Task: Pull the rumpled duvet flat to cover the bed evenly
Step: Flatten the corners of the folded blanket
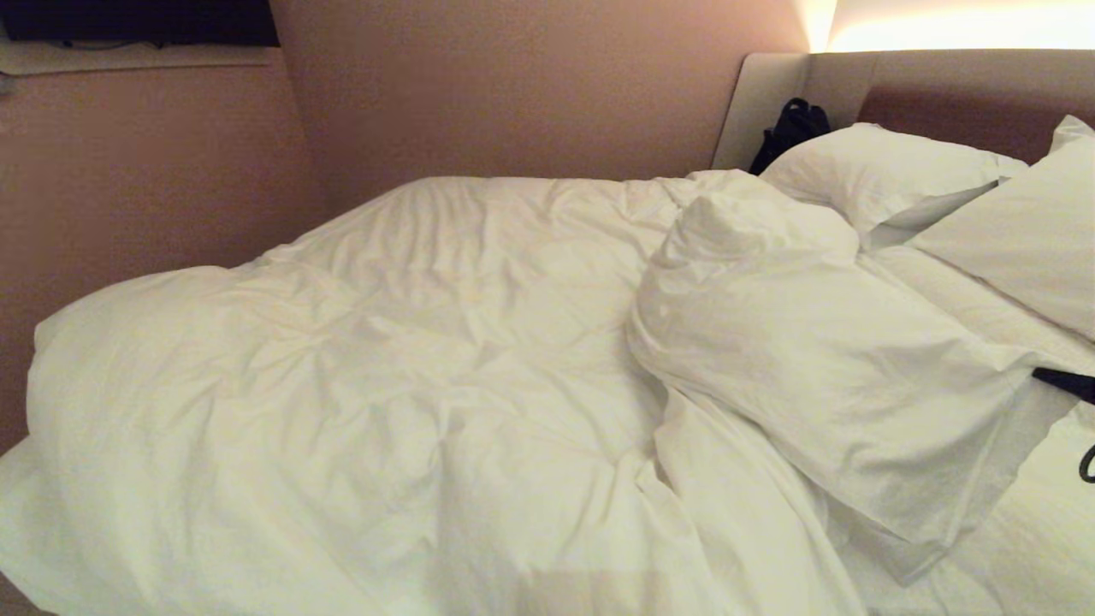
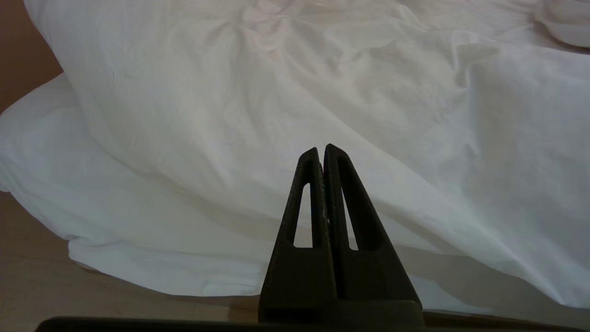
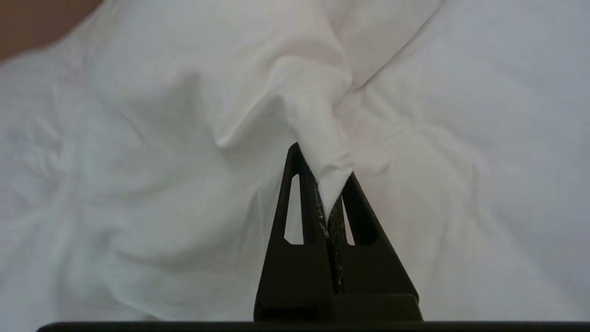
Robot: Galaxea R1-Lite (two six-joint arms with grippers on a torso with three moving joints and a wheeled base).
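A: Duvet [image 1: 385, 359] fills most of the head view, puffy and creased, spread over the bed [image 1: 1052, 522] from the near edge to the far wall [image 1: 513, 85]. Toward the headboard [image 1: 958, 94] its upper part is folded back on itself into a thick, raised flap, with a strip of sheet showing to the right of it.

B: And beyond the flap?

A: Two white pillows [image 1: 881, 175] lean at the headboard, and a dark bag [image 1: 791, 128] sits in the corner behind them. At the right edge a small black part pokes in over the sheet; what it belongs to cannot be told from that view.

B: What does the left wrist view give?

A: The left gripper [image 2: 321, 150] has its two black fingers pressed together with nothing between them. It hangs off the side of the bed, clear of the cloth, pointing at the duvet's overhanging edge. Under that edge lies a thinner white layer, and below it a band of pale wooden floor [image 2: 37, 276].

B: And the right wrist view?

A: The right gripper [image 3: 322, 175] is clamped on the duvet. A pinched peak of white cover rises out from between the fingertips, and folds run away from that peak across the cloth. White fabric fills nearly everything else, save a patch of brown wall in one corner.
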